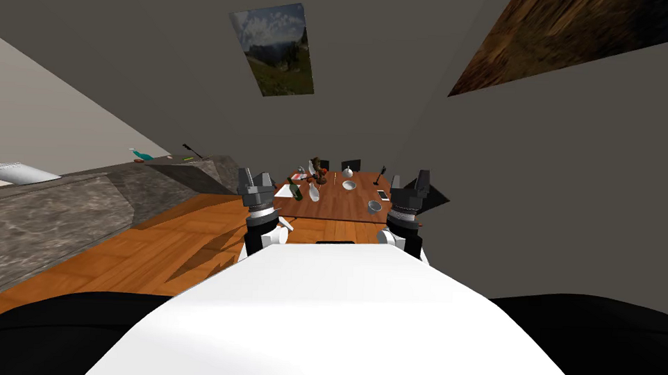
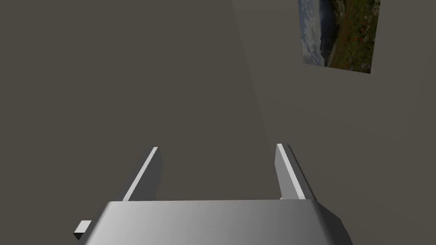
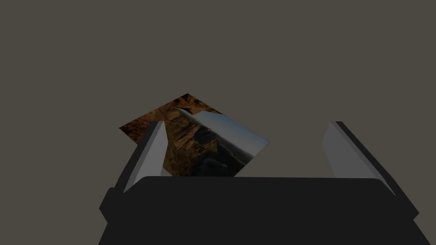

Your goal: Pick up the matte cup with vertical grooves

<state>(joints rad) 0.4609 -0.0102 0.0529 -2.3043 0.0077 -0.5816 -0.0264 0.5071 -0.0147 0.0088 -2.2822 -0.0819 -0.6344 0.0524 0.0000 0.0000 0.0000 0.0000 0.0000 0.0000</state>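
Observation:
A small grey cup (image 1: pixel 374 207) stands near the front right corner of a brown wooden table (image 1: pixel 339 208), some way ahead of me; its grooves are too small to make out. Both arms are raised in front of my chest, well short of the table. My left gripper (image 1: pixel 254 175) (image 2: pixel 217 170) is open with nothing between its fingers. My right gripper (image 1: pixel 420 178) (image 3: pixel 247 149) is open and empty too, and it stands nearer to the cup's side of the table.
The table also carries a dark green bottle (image 1: pixel 296 188), a white bottle (image 1: pixel 314 192), a white bowl (image 1: pixel 349 185), a phone (image 1: pixel 382 195) and more small items. Dark chairs (image 1: pixel 351 164) stand behind it. A stone counter (image 1: pixel 82 208) runs along the left, across wooden floor (image 1: pixel 178 239).

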